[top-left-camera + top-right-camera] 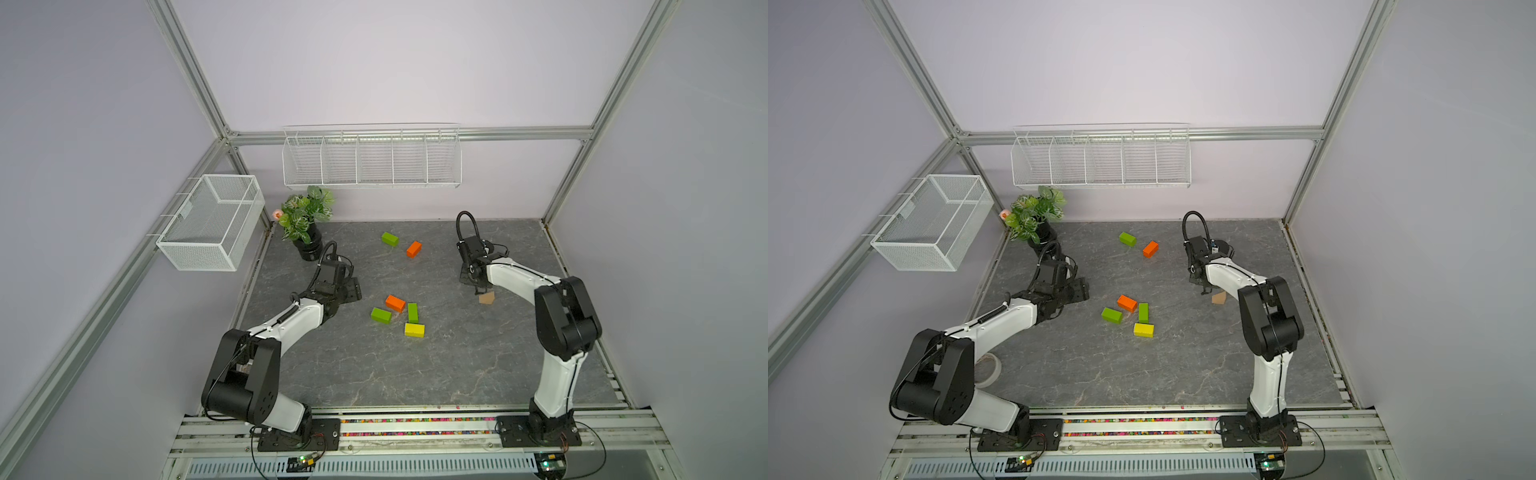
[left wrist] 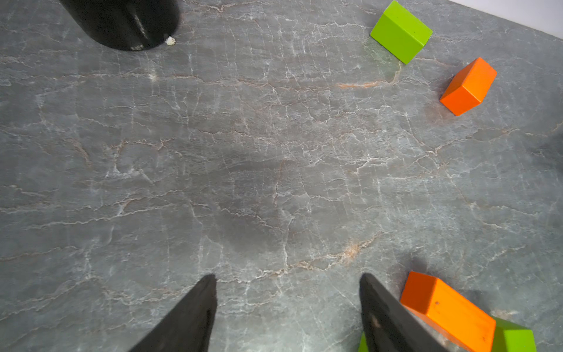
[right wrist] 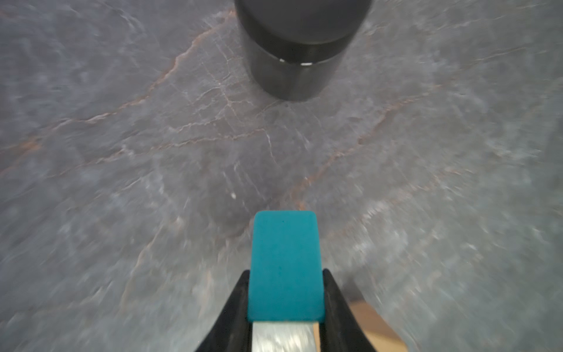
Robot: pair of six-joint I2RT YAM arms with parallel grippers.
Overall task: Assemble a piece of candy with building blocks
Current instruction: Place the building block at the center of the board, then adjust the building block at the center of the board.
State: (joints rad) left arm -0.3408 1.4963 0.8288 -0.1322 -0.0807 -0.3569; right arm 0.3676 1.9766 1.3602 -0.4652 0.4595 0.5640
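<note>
Lilac walls [image 1: 395,62], grey marbled tabletop [image 1: 415,374], white wire shelf [image 1: 371,160]

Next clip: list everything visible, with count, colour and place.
green bricks: three, green, one far middle, two in the central cluster
orange bricks: two, orange, one beside the far green, one in the cluster
yellow brick: one, yellow, cluster's near edge
tan block: one, tan, beside the right arm
teal block: one, teal, in the right claw
black jar: one, black, before the right claw
potted plant: one, green, black pot, far left corner
tape roll: one, whitish, by the left arm
mesh basket: one, white, left wall
wire rack: one, white, back wall
table: one, grey marbled
left claw: open, empty, over bare table
right claw: shut on the teal block
</note>
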